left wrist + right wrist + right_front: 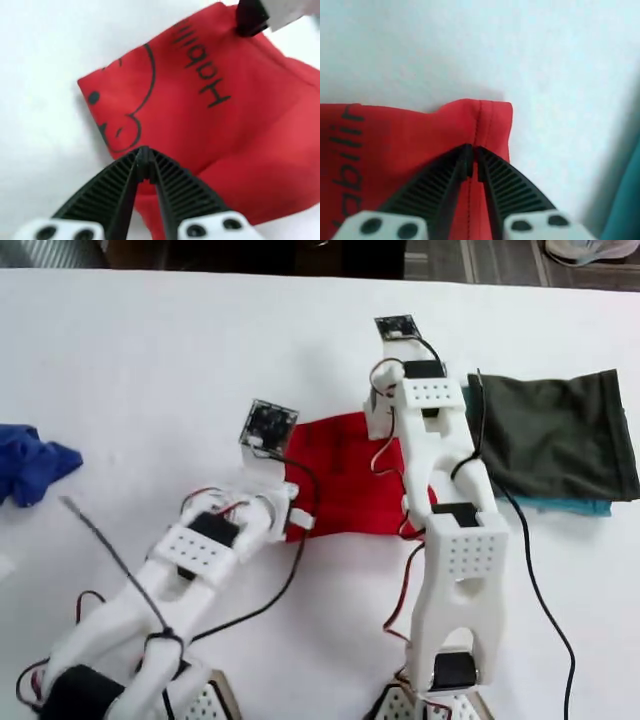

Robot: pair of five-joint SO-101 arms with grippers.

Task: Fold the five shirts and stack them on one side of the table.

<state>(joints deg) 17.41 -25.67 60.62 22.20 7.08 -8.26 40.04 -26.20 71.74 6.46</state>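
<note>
High view: a red shirt is seen lying near the middle of the white counter, between the two arms. On the right side a folded dark green shirt is stacked on a teal shirt, whose edge shows beneath it. A crumpled blue shirt is left at the far left edge, well apart from the others.

In the left wrist view, the left pincer is closed, its tips pinched together on a fold of the red shirt beside the printed drawing. In the right wrist view, the right pincer is likewise closed, clamped on a stitched seam at a corner of the red shirt.
</note>
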